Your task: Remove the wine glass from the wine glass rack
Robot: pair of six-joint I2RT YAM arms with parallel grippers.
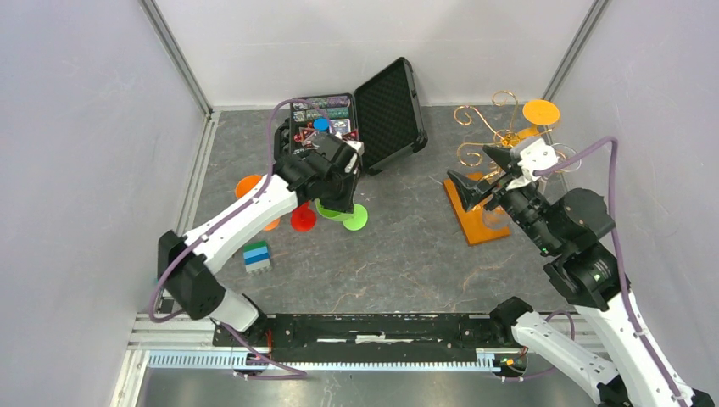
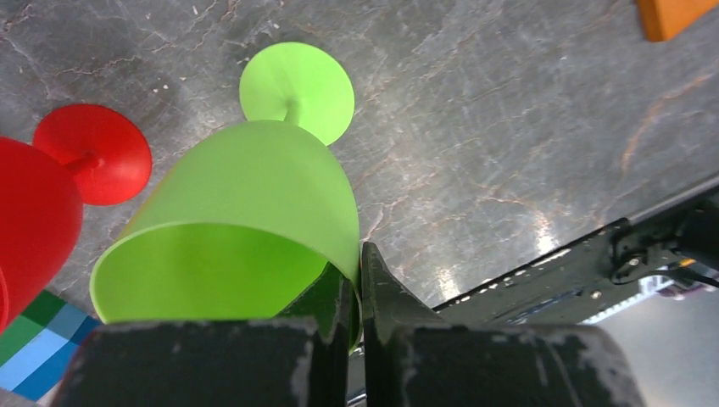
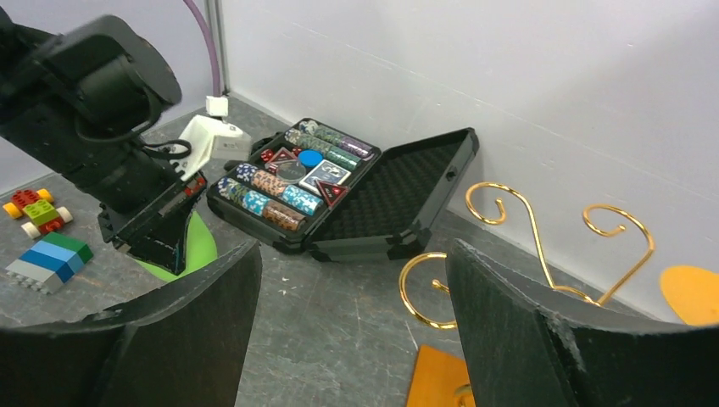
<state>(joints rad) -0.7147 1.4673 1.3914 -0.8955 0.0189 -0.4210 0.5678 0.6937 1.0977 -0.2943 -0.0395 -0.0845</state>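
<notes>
The wine glass rack [image 1: 489,136], gold scroll wire on an orange-brown base [image 1: 471,222], stands at the right. An orange round glass foot [image 1: 541,112] sits on its back right arm; the bowl is hidden behind my right wrist. My right gripper [image 1: 483,174] is open and empty over the rack's base. In the right wrist view the gripper [image 3: 353,250] faces the gold scrolls [image 3: 543,246] and the orange foot [image 3: 691,292]. My left gripper [image 1: 339,182] is shut on the rim of a green wine glass [image 2: 246,203], whose foot [image 1: 354,218] is down at the table.
An open black foam-lined case [image 1: 365,123] with chips stands at the back. A red glass [image 1: 303,219] and an orange glass [image 1: 248,186] are beside the left arm. A blue-green toy block [image 1: 257,257] lies near the left arm's elbow. Walls enclose three sides.
</notes>
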